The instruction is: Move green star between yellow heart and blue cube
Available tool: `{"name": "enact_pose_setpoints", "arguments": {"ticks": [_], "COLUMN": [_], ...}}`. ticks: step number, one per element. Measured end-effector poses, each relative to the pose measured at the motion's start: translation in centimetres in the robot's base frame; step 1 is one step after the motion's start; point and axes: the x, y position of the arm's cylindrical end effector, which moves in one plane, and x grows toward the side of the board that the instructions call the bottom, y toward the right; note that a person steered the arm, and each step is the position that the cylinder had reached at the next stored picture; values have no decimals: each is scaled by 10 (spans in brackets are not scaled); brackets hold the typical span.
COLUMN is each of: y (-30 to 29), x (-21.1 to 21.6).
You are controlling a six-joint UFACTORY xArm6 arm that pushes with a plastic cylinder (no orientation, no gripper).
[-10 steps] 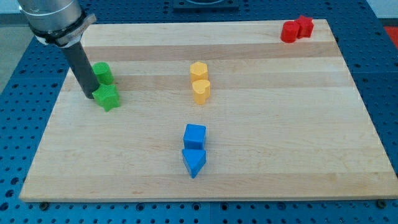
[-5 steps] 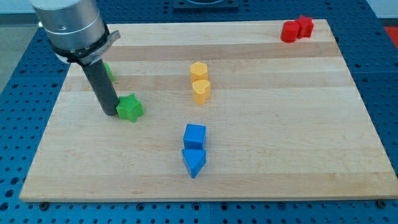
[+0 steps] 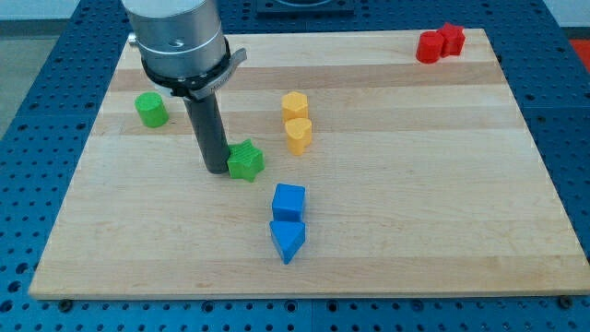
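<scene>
The green star [image 3: 246, 161] lies on the wooden board, left of centre. My tip [image 3: 215, 170] touches the star's left side. The yellow heart [image 3: 298, 136] sits to the star's upper right, with a yellow hexagonal block [image 3: 294, 104] just above it. The blue cube [image 3: 289, 201] sits to the star's lower right, with a blue triangular block [image 3: 287, 240] just below it. The star is left of the gap between the heart and the cube.
A green cylinder [image 3: 151, 110] stands at the view's left, beside the arm. Two red blocks [image 3: 439, 43] sit at the board's top right corner. The board [image 3: 415, 184] rests on a blue perforated table.
My tip has slid to the view's right and slightly down, pushing the green star away from the green cylinder toward the yellow and blue blocks.
</scene>
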Motion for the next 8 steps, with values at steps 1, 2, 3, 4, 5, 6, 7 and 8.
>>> {"name": "enact_pose_setpoints", "arguments": {"ticks": [1,2,3,4,5,6,7,8], "y": [0,1,13,17,17,18,18,25], "x": [-11,-18,-18,-16,-7,3,8,11]}}
